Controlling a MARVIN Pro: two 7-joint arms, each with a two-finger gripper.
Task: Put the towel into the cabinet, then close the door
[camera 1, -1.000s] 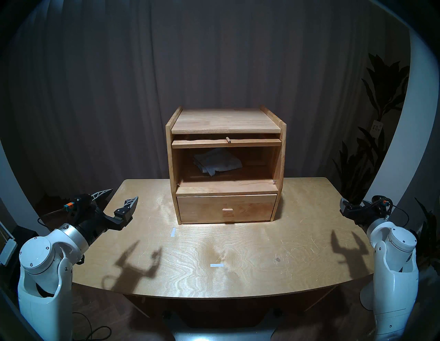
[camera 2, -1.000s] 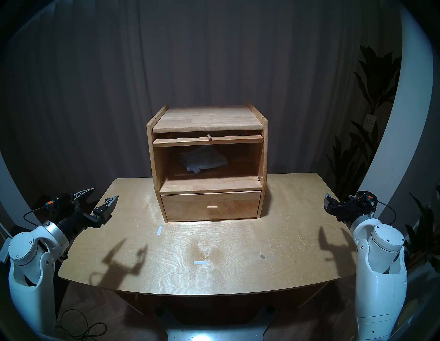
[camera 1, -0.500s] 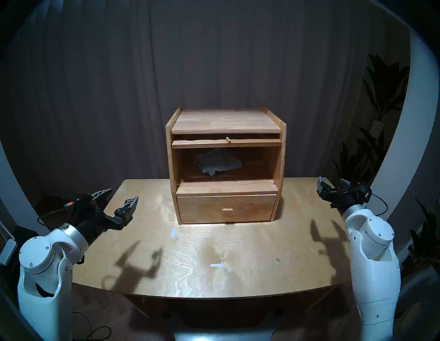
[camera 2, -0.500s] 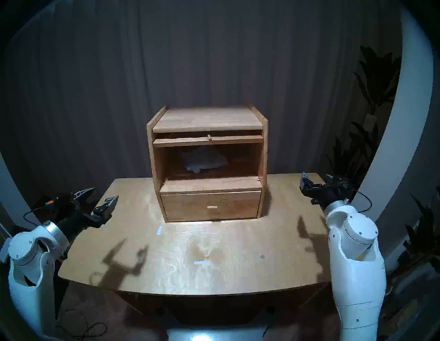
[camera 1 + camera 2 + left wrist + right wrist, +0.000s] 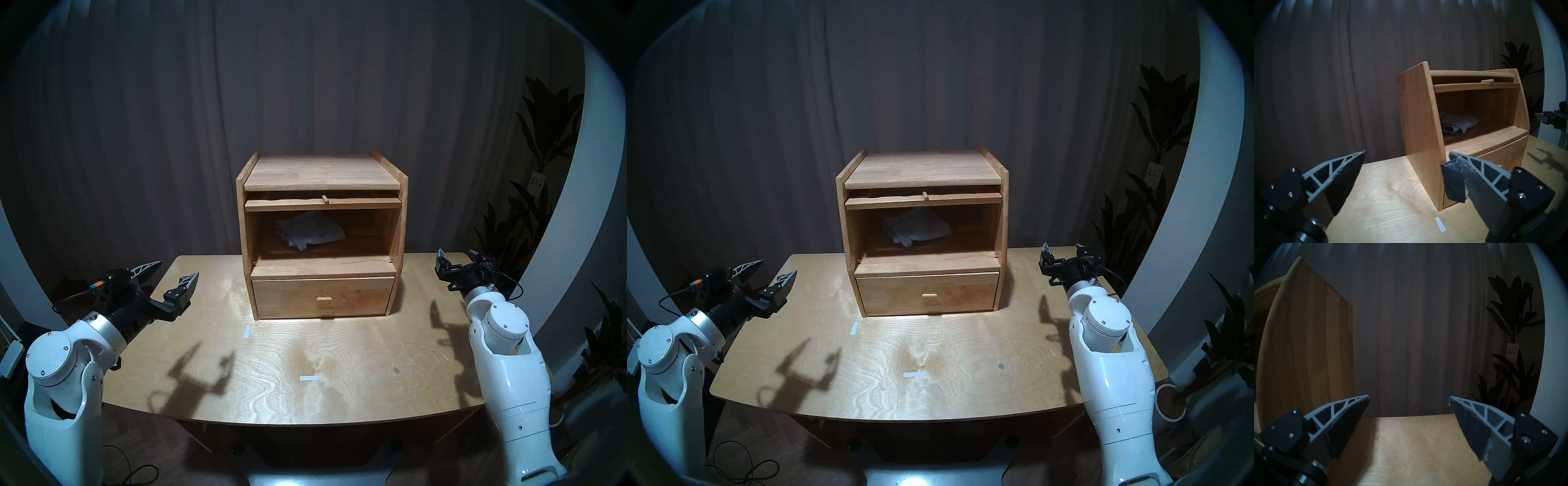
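The light-wood cabinet (image 5: 322, 173) stands at the back middle of the table. Its upper compartment is open. The door (image 5: 288, 205) lies flat, slid in under the top, with its peg knob (image 5: 325, 199) pointing out. The light-blue towel (image 5: 310, 230) lies crumpled inside the compartment, left of centre; it also shows in the left wrist view (image 5: 1457, 122). My left gripper (image 5: 178, 269) is open and empty over the table's left edge. My right gripper (image 5: 455, 251) is open and empty, right of the cabinet's side wall (image 5: 1305, 344).
The drawer (image 5: 322, 295) below the compartment is shut. Two white tape marks (image 5: 246, 331) (image 5: 309, 378) lie on the wooden table (image 5: 356, 339). A dark curtain hangs behind. A potted plant (image 5: 543, 152) stands at the far right.
My right arm has swung inward and forward, and its gripper now hovers beside the cabinet's right side. The left gripper has shifted only slightly. The towel and door have not moved.
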